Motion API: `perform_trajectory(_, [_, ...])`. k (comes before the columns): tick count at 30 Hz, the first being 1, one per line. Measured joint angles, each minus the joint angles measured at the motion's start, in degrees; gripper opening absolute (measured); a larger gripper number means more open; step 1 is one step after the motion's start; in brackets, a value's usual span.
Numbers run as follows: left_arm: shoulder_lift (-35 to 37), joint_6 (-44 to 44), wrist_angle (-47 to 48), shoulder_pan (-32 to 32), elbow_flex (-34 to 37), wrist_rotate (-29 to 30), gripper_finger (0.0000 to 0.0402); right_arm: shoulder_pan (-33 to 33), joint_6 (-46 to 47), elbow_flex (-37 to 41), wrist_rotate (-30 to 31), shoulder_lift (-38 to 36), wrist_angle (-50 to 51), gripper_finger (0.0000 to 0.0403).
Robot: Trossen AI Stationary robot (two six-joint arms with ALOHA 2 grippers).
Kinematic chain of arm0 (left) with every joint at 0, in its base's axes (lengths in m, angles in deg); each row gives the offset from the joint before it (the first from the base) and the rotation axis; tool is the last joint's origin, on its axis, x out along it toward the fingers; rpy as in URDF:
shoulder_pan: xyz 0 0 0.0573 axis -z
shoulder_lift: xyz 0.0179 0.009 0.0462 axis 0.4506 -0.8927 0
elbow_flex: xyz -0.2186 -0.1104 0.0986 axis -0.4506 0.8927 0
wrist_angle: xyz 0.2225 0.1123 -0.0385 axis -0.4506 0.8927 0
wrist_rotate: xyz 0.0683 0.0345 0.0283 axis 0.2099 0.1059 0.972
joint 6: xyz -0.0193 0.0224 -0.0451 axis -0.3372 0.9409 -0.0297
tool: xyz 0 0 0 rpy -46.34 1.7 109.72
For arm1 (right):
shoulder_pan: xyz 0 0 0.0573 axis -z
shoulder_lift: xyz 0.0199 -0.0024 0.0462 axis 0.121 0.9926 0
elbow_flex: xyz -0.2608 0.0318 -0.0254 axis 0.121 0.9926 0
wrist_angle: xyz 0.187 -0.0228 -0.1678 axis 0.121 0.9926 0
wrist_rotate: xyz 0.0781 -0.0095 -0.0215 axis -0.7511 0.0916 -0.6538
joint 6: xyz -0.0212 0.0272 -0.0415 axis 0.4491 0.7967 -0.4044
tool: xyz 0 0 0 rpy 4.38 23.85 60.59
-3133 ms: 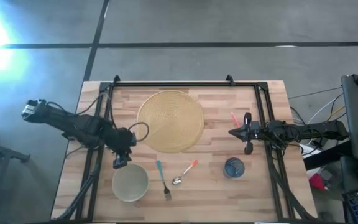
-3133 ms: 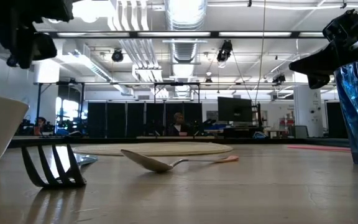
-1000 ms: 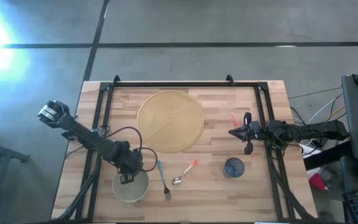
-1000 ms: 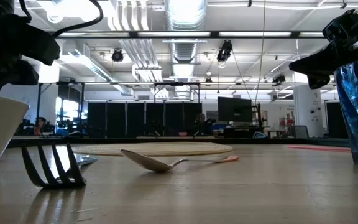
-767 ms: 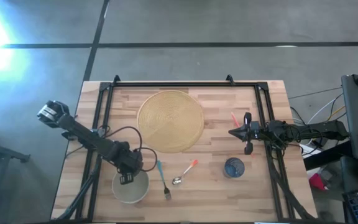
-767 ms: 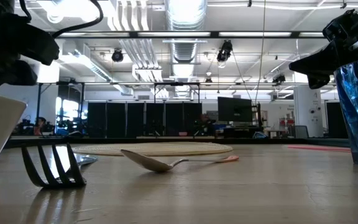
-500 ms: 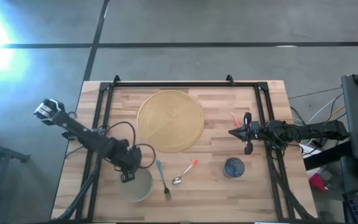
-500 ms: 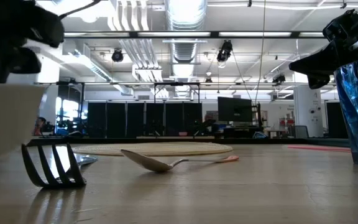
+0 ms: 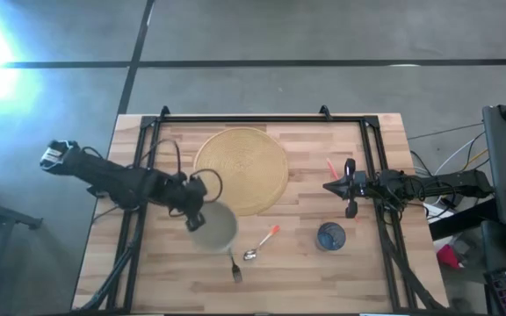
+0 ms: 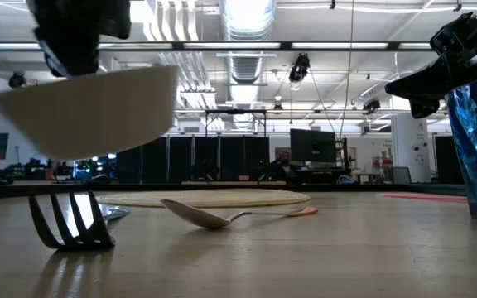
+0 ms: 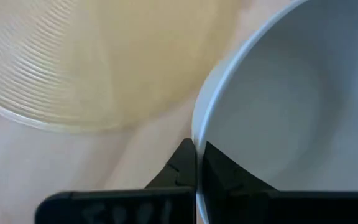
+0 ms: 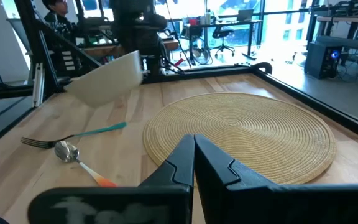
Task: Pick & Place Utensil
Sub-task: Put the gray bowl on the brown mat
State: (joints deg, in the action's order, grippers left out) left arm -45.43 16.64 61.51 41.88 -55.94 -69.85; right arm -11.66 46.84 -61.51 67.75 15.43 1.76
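Observation:
A white bowl hangs above the table near the round woven placemat, with my left gripper shut on its rim. Under it lies a fork with a teal handle; the bowl hides that handle from above. A spoon with an orange handle lies to the right of the fork. A blue cup stands further right. My right gripper waits shut above the table's right side, touching nothing. My left gripper pinches the bowl's rim on the side toward the table's left edge, one finger inside the bowl and one finger outside. The fingers come from the table's left. The bowl is lifted clear of the table and tilted.
A pink item lies just beyond my right gripper. A black frame runs along the table's far edge and down both sides. Bare wood shows at the near left. The room behind shows a person.
My left gripper, shut on the bowl's rim, has gone toward the table's right and far edges, toward the placemat. The bowl has left the table, hangs tilted in the air and now covers the fork's handle from above.

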Motion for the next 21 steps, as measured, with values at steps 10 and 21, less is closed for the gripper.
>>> perform_trajectory(10, [0.0, 9.2, -5.2, -13.2, -5.4, 4.4, 0.0003, 0.0, 0.0, 0.0, 0.0, 0.0, 0.0, 0.0008])
perform_trajectory(21, [-1.7, 17.0, -8.5, -29.6, -12.5, 2.3, 0.0002, 0.0, 0.0, 0.0, 0.0, 0.0, 0.0, 0.0008])
